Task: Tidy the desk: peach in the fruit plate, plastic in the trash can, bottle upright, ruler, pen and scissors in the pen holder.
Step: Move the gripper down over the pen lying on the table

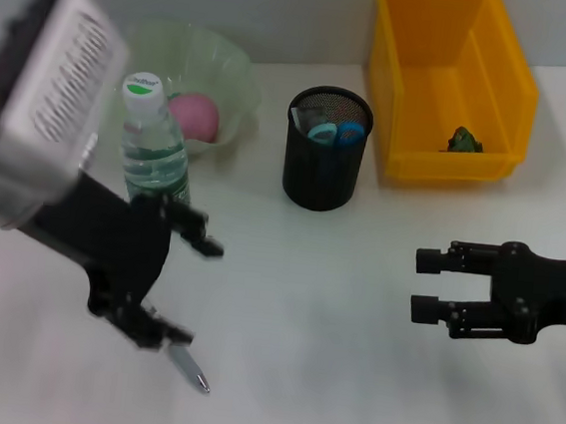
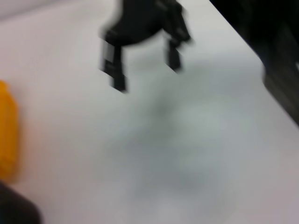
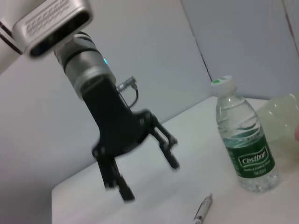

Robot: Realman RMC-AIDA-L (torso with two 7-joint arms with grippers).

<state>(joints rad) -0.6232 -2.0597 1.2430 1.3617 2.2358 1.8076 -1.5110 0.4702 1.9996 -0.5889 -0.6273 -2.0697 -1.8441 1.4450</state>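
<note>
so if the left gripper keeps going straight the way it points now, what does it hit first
Most likely the bare desk top. The left gripper hangs open, fingers aimed down at the surface. The pen lies just beside its lower finger, seemingly off that line, though depth is hard to judge here.

A white desk (image 1: pixel 334 307) seen from above. An upright water bottle (image 1: pixel 153 149) stands beside a green plate (image 1: pixel 227 66) holding a pink peach (image 1: pixel 194 115). A black mesh pen holder (image 1: pixel 326 148) sits near a yellow bin (image 1: pixel 446 82). The left gripper (image 1: pixel 183 293), open, hovers above a pen (image 1: pixel 189 368). The right gripper (image 1: pixel 426 284) is open, well apart.
</note>
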